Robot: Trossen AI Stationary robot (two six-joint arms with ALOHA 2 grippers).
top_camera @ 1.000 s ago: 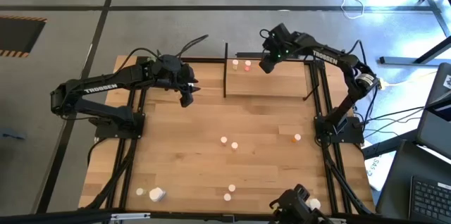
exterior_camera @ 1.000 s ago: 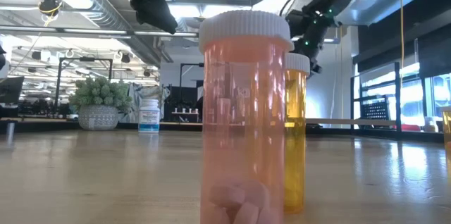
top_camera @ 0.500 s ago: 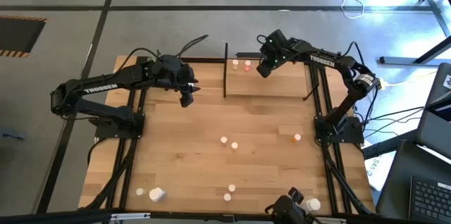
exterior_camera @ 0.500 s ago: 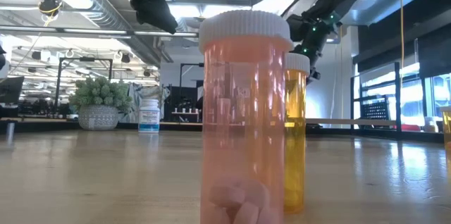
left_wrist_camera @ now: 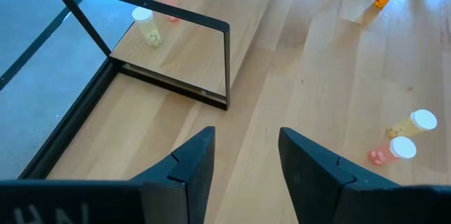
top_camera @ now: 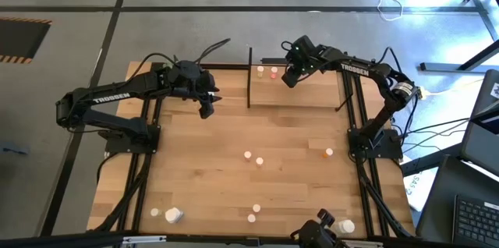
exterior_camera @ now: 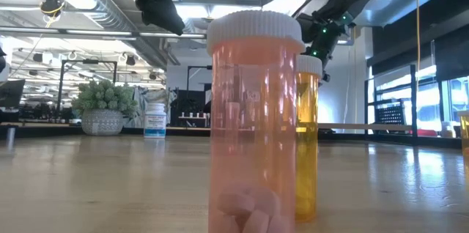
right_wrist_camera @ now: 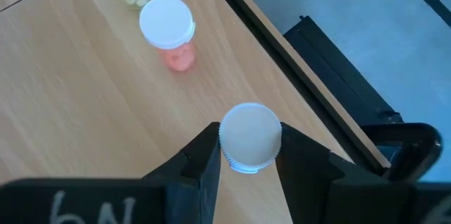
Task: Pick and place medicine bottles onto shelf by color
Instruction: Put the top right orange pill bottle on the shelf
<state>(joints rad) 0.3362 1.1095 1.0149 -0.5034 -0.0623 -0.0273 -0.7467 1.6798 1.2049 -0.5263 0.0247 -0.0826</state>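
Note:
The shelf, a light-wood board in a thin black frame, stands at the table's far edge. Two white-capped medicine bottles stand upright on its left end, one pink and one pale yellow. My right gripper hangs over the shelf just right of them, shut on a white-capped bottle whose body is hidden under its cap. My left gripper hovers open above the table, left of the shelf, with nothing between its fingers. My right gripper pinches the bottle between its two fingers, which sit on opposite sides just under the white cap. They come from above, slanting down. The bottle is upright with its cap up, over the shelf board near the far edge; its bottom is hidden.
Loose bottles lie on the table: two at mid-table, an orange one toward the right, several along the near edge. A pink bottle and an orange one stand right before the low camera.
My right gripper has carried its bottle down and toward the table's left, closer to the two bottles on the shelf. It has stayed shut on the bottle.

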